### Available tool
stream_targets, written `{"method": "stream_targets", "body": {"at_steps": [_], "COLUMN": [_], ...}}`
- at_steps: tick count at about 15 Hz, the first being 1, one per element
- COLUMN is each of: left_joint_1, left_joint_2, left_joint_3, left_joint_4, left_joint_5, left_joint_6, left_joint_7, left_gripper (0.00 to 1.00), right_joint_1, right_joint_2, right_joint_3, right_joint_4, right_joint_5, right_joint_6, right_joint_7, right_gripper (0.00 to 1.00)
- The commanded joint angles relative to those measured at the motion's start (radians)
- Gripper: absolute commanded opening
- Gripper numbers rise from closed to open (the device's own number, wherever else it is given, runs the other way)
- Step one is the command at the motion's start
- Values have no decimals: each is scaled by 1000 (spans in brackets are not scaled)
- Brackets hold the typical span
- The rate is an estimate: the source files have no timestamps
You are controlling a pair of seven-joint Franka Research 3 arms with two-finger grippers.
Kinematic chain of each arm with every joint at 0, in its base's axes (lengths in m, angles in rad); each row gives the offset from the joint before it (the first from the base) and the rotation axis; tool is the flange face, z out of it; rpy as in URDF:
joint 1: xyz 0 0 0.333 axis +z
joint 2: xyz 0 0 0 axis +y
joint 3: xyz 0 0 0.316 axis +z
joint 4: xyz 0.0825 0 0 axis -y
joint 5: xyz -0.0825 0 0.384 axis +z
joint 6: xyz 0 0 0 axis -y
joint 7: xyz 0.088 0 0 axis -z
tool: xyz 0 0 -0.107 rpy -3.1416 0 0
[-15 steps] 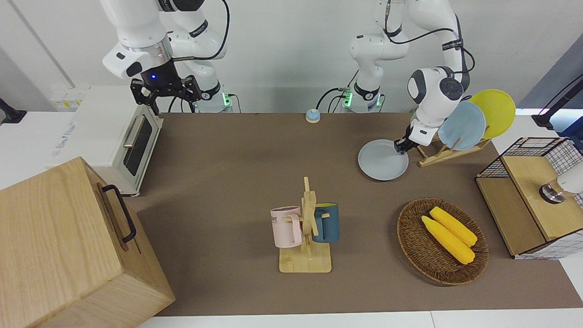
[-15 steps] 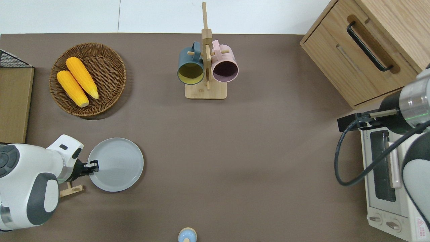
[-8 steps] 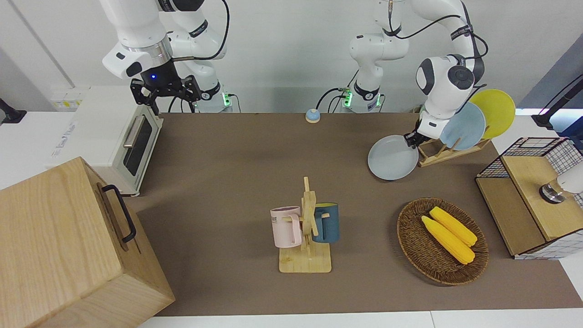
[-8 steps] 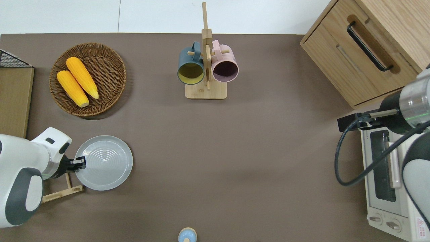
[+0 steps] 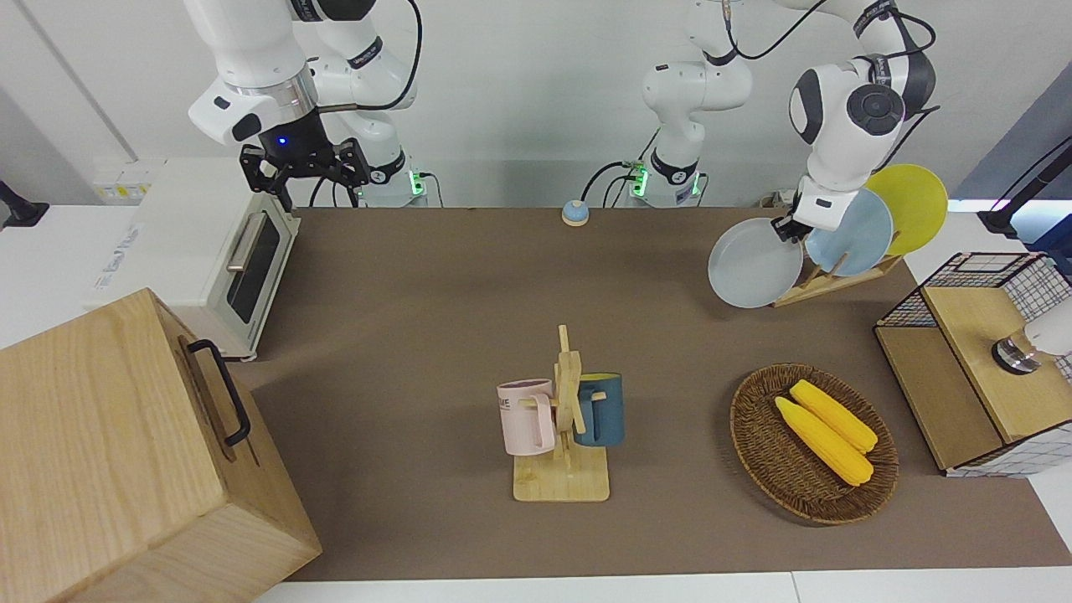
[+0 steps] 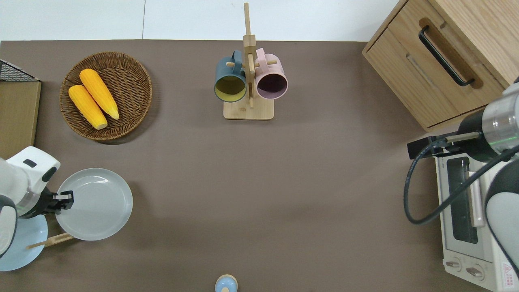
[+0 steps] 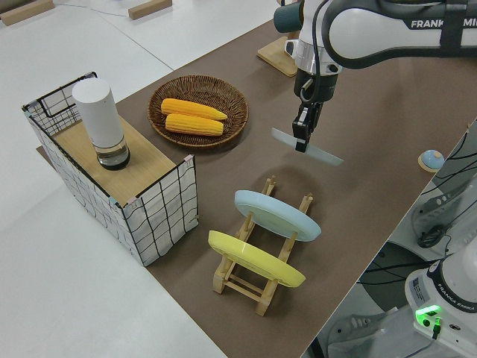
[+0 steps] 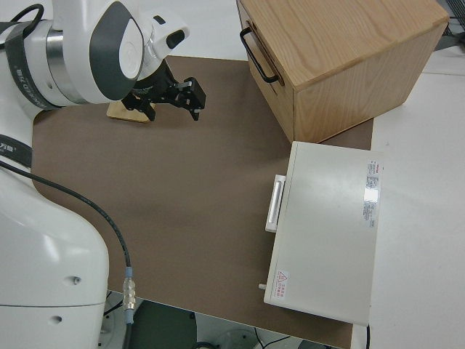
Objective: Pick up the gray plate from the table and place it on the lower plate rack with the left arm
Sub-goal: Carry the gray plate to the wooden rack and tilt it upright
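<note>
The left end effector grips the gray plate by its rim, holding it tilted in the air above the bench, at the left arm's end. The plate hangs just beside the lower plate rack, which carries a light blue plate and a yellow plate. The right arm is parked, its end effector open.

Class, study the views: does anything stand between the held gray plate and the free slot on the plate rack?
Nothing visible does. The left claw holds the gray plate in the air near the lower plate rack; the light blue plate and yellow plate fill other slots.
</note>
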Motion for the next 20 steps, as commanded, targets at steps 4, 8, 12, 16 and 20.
{"method": "stream_targets", "body": {"at_steps": [4,8,12,16,20], "left_joint_1": [-41,-44,-44,-44,-55], "left_joint_2": [-3,-1,2,19,49], "left_joint_3": [-16,-33,-34,-34,-37], "left_joint_4": [49,49,44,31,21], "left_joint_5": [226,349,387,389,418], "left_joint_6": [-151,-214,-254,-252,-252], "left_joint_7": [-97,-99,-101,-182,-235], "left_gripper": [0,0,0,0,0], "right_joint_1": [-19,-20,-19,-20,-20], "right_joint_2": [-3,-1,-3,-3,-1], "right_joint_3": [17,17,17,17,17], "right_joint_4": [9,9,9,9,9], "right_joint_5": [-1,-1,-1,-1,-1], "right_joint_6": [-14,-14,-14,-13,-14], "right_joint_7": [12,12,12,12,12], "right_gripper": [983,983,983,983,983]}}
